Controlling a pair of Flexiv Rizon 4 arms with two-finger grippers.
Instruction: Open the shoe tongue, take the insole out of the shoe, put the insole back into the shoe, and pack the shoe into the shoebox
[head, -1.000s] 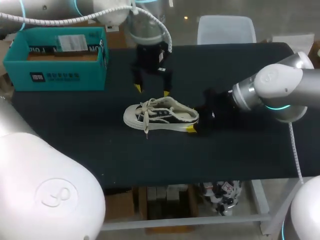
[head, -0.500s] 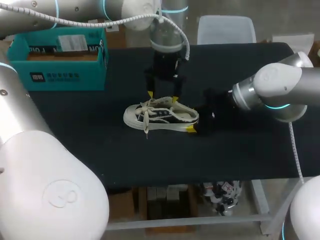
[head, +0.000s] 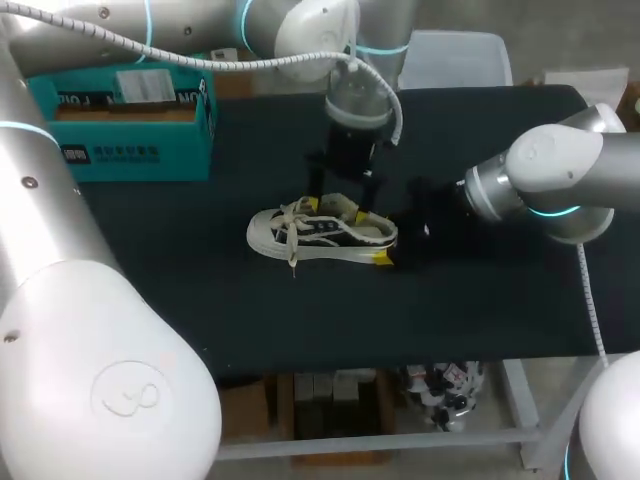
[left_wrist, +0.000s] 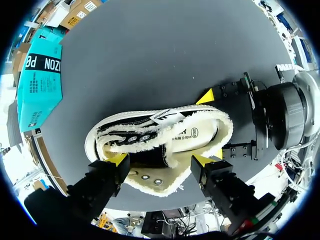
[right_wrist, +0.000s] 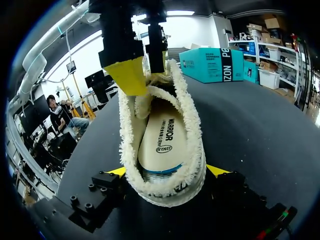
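A black-and-cream sneaker (head: 320, 233) lies on its sole mid-table, toe to the left, white laces loose. Its cream insole (right_wrist: 165, 140) lies inside, also seen past the left fingers (left_wrist: 192, 137). My left gripper (head: 336, 209) hangs over the shoe's far side, open. Its yellow tips (left_wrist: 117, 159) rest along the cream side flap (left_wrist: 155, 180), one near the eyelets and one near the collar. My right gripper (head: 385, 245) is at the heel (right_wrist: 170, 187), one finger on each side, shut on it. The teal shoebox (head: 130, 120) stands at the back left.
A pale plastic bin (head: 452, 58) stands behind the table's far edge. The black tabletop (head: 300, 320) is bare in front of the shoe and between shoe and box. The left arm crosses above the box.
My left gripper has moved right and down from behind the shoe onto its far side, and its fingers have narrowed a little. The right gripper and the shoe have stayed put.
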